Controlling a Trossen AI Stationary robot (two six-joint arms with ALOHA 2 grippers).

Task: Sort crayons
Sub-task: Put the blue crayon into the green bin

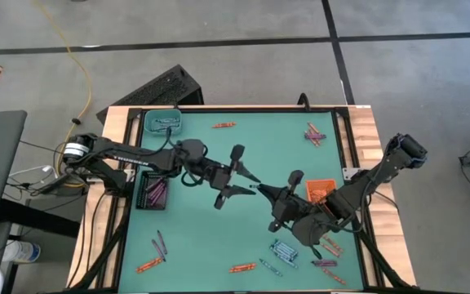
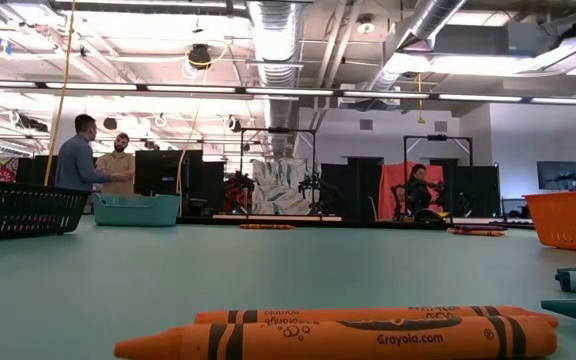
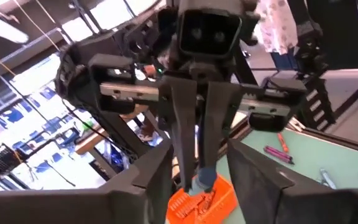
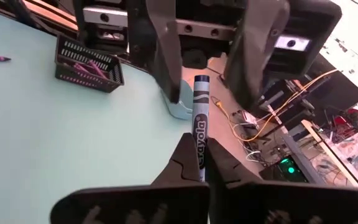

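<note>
Right tool [image 4: 197, 163] is clamped on the lower end of a blue-grey crayon [image 4: 199, 124], held above the table [image 1: 219, 237] just beside the orange tray [image 1: 320, 190]. Left tool [image 1: 241, 173] faces it with fingers spread either side of the crayon's free end, not gripping. The crayon is light, stiff, paper-wrapped, probably brittle under hard pinching; take the wrapped barrel, not the tip. Loose crayons lie near the orange tray; its contents are unclear. Purple crayons fill the black tray [image 1: 153, 191].
</note>
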